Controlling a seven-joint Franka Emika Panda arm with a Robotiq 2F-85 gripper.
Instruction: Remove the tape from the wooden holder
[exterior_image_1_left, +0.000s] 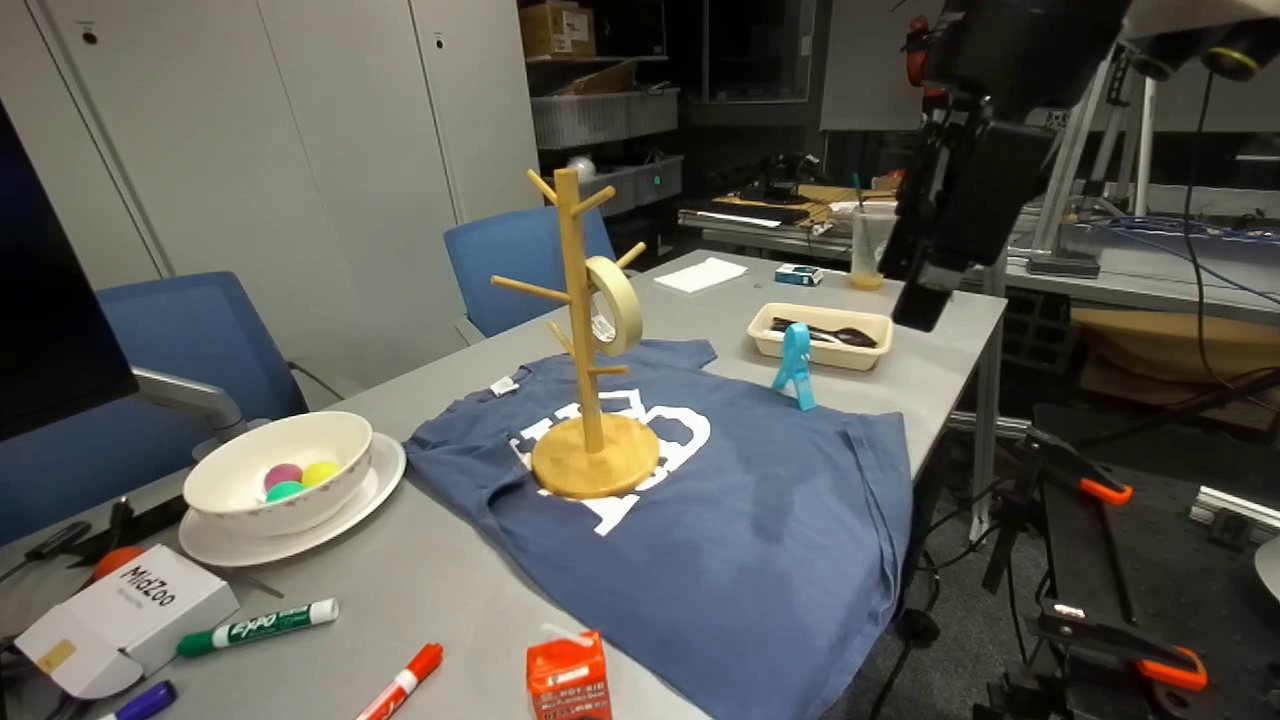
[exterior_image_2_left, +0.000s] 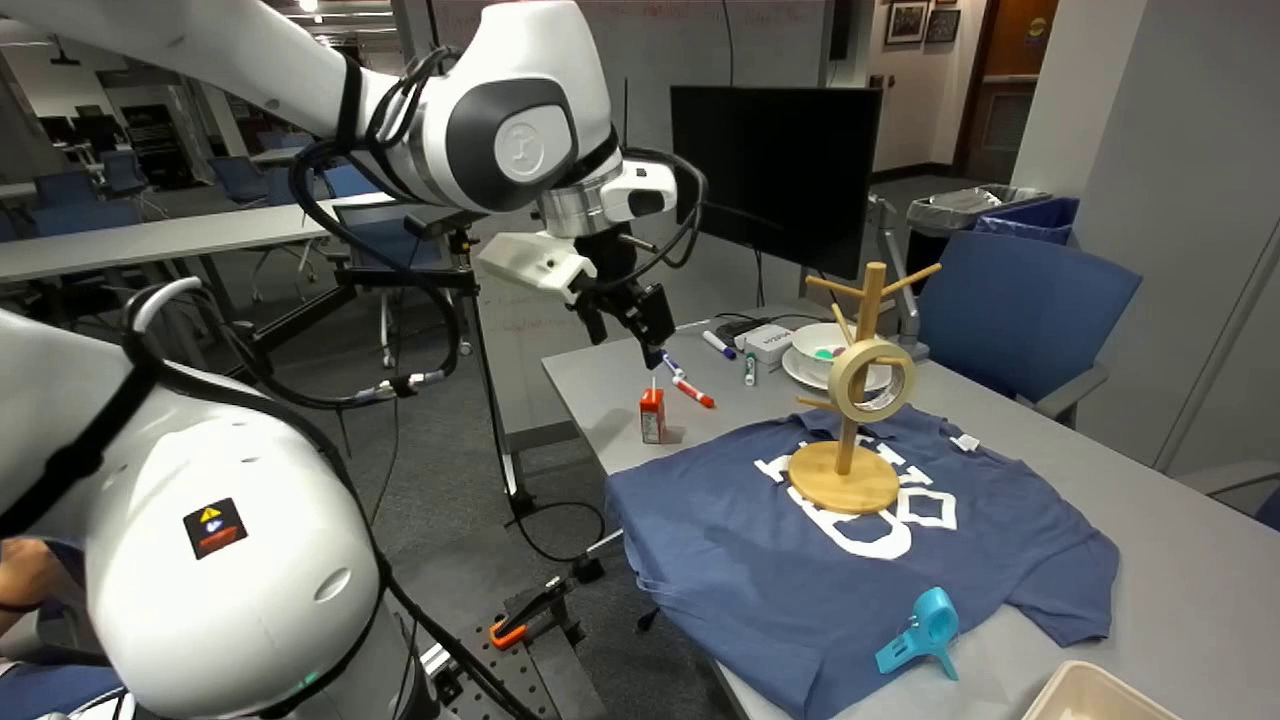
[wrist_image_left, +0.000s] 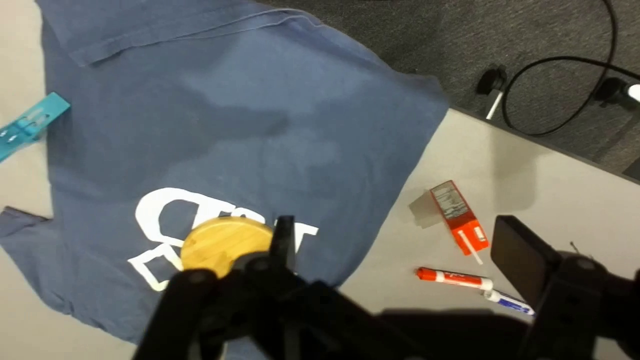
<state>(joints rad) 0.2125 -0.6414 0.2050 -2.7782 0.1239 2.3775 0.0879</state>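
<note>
Tape (exterior_image_1_left: 627, 308): one roll, cream-tan; it hangs on the wooden holder (exterior_image_1_left: 581, 335), near the centre of an exterior view.
Wooden holder: one, upright, with six pegs that can be counted; its round base rests upon the shirt (exterior_image_1_left: 780, 510).
Tool (wrist_image_left: 395, 235): one, at the bottom of the wrist view; its two fingers (wrist_image_left: 522, 257) stand wide apart, and in both exterior views it is well apart from the tape.
Markers (exterior_image_2_left: 693, 392): four, in the middle of an exterior view; two are blue or purple, one is red, and the green marker (exterior_image_1_left: 260, 626) reads "EXPO".
White box (exterior_image_1_left: 150, 622): one, at the lower left of the frame, with the name "MidZoo" written on it.
Red carton (exterior_image_1_left: 568, 680): one, at the bottom of the frame; "HOT-KID" can be read, the smaller line is too blurred.
Bowl (exterior_image_1_left: 330, 500): one, on one plate (exterior_image_1_left: 240, 552) at the left; three small round things (exterior_image_1_left: 284, 475) lie inside, pink, yellow and green.
Shirt: one, blue, spread on the desk (exterior_image_1_left: 440, 570); its white letters are partly covered, so their word is uncertain.
Blue clip (exterior_image_1_left: 796, 355): one, near one cream tray (exterior_image_1_left: 850, 357) with black cutlery (exterior_image_1_left: 848, 336).
</note>
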